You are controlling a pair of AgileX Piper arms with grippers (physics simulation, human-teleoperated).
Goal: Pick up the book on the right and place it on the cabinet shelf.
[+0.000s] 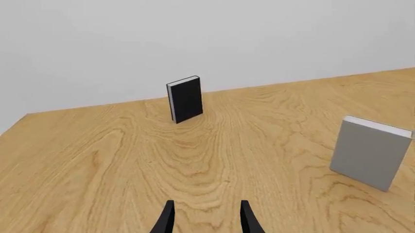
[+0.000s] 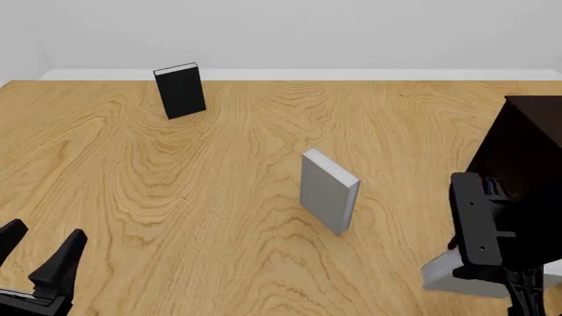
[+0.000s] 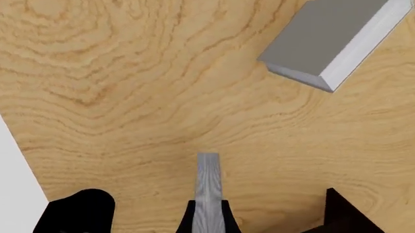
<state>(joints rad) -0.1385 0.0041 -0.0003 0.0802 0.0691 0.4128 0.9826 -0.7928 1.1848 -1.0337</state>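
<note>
The book (image 2: pixel 443 276), a light-grey slab, sits low at the near right, mostly under my right arm (image 2: pixel 483 230). In the right wrist view its thin grey edge (image 3: pixel 208 170) runs between the fingers of my right gripper (image 3: pixel 207 201), which is shut on it. I cannot tell whether it is off the table. The very dark cabinet (image 2: pixel 527 151) stands just behind it at the right edge; its shelf recess does not show. My left gripper (image 2: pixel 44 237) hangs open and holds nothing at the near left, as its own view confirms (image 1: pixel 206 208).
A second grey book (image 2: pixel 327 187) stands upright mid-table, also visible from both wrists (image 1: pixel 368 153) (image 3: pixel 324 39). A black book (image 2: pixel 180 90) stands at the far left (image 1: pixel 186 99). Wood-grain tabletop (image 2: pixel 220 197) lies between them.
</note>
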